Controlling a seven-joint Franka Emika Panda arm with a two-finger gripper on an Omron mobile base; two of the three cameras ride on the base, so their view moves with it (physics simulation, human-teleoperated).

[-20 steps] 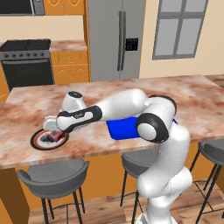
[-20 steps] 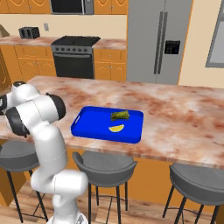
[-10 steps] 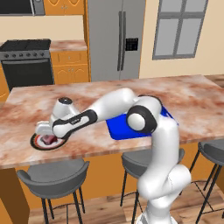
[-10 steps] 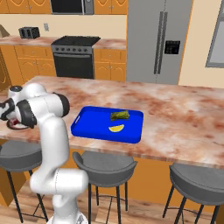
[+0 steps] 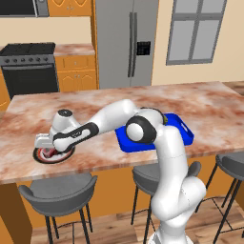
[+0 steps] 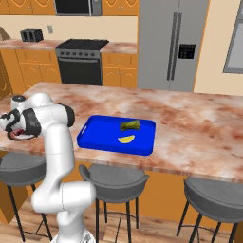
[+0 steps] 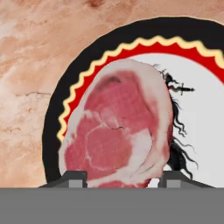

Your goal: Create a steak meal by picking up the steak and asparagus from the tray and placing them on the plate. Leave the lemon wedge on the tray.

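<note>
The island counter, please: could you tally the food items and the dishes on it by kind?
Food: 3, namely steak, asparagus, lemon wedge.
Dishes: 2, namely plate, tray.
Total: 5.

No text, label, brand, number or sign can be read anywhere in these views. The plate (image 7: 57,127) carries a dark, wispy drawn pattern on its white centre, beside the steak (image 7: 118,131), but it forms no letters. The refrigerator (image 6: 173,45) has a small dark dispenser panel on its door, too small and blurred to show any writing, and the stove (image 5: 28,69) and microwave (image 6: 76,6) fronts show no legible markings either.
</note>
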